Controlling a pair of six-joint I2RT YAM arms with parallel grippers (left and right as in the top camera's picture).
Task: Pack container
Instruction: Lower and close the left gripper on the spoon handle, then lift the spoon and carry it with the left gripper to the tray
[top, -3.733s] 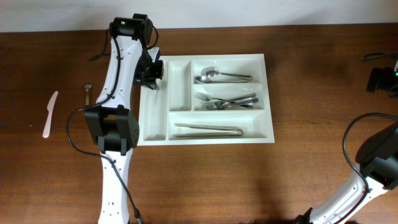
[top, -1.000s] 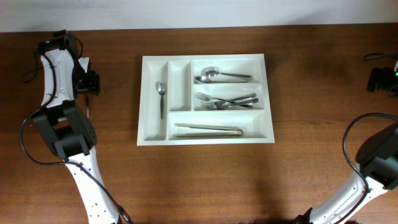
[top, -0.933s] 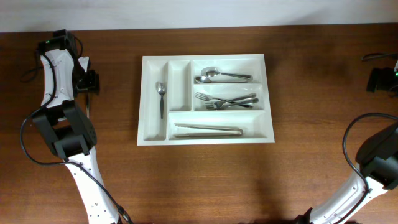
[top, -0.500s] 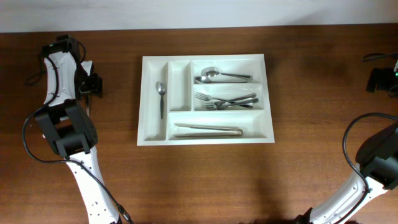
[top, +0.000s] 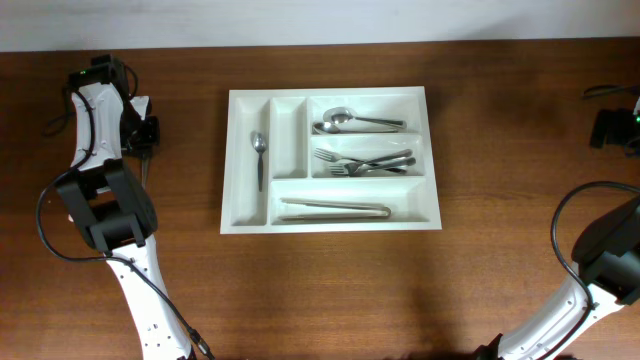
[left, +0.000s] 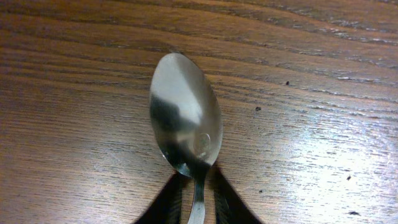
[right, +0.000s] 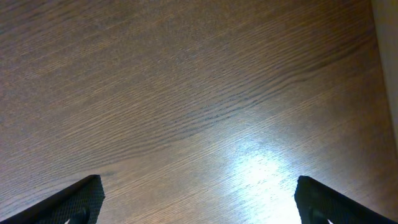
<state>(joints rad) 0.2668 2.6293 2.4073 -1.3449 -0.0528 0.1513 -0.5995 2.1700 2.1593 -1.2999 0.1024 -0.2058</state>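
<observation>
The white cutlery tray (top: 228, 160) lies at the table's centre. It holds a small spoon (top: 259, 150) in its leftmost upright compartment, spoons (top: 350, 121) in the top long one, forks (top: 365, 161) in the middle one and tongs (top: 335, 209) in the bottom one. My left gripper (top: 145, 135) is far left of the tray, low over the table. In the left wrist view its fingertips (left: 198, 186) close on the neck of a metal spoon (left: 185, 118) that lies bowl-up on the wood. My right gripper (right: 196, 199) is open and empty over bare wood, at the far right edge (top: 612, 127).
The table is dark brown wood. The left arm's base and links (top: 105, 205) stand at the left side. The right arm's links (top: 600, 250) stand at the lower right. A pale wall strip runs along the table's back edge.
The left arm left the tray's left compartment, where a small spoon now lies, and swung to the far left. In the last second its gripper shifted slightly over the table spoon.
</observation>
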